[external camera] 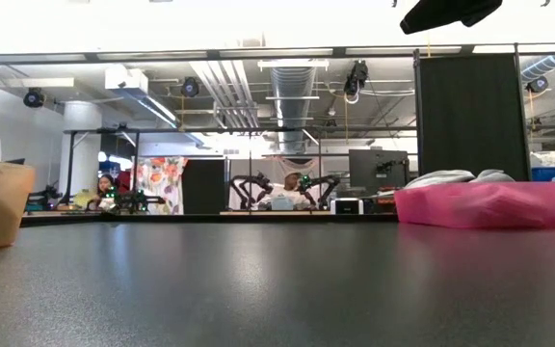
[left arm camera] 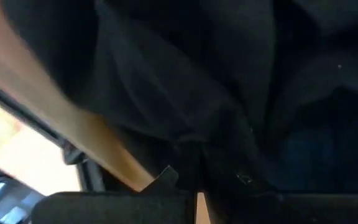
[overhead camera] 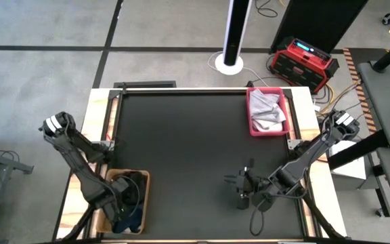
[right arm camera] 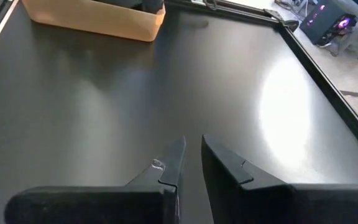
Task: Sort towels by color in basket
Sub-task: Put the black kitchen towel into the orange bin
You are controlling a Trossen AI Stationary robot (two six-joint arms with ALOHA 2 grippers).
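The left hand (overhead camera: 122, 203) is lowered into the tan basket (overhead camera: 143, 177) at the counter's (overhead camera: 181, 135) near left corner, clenched among dark towels (overhead camera: 131, 196); whether a fold is actually pinched between its fingers cannot be told from the close wrist view. The right hand (overhead camera: 241, 184) hovers over bare counter, nearly closed and empty. Light grey towels (overhead camera: 265, 112) lie in the pink basket (overhead camera: 250, 102) at the far right. The cloth is judged soft, light and limp, so a raised fold or bunched edge seems the best place for a grip.
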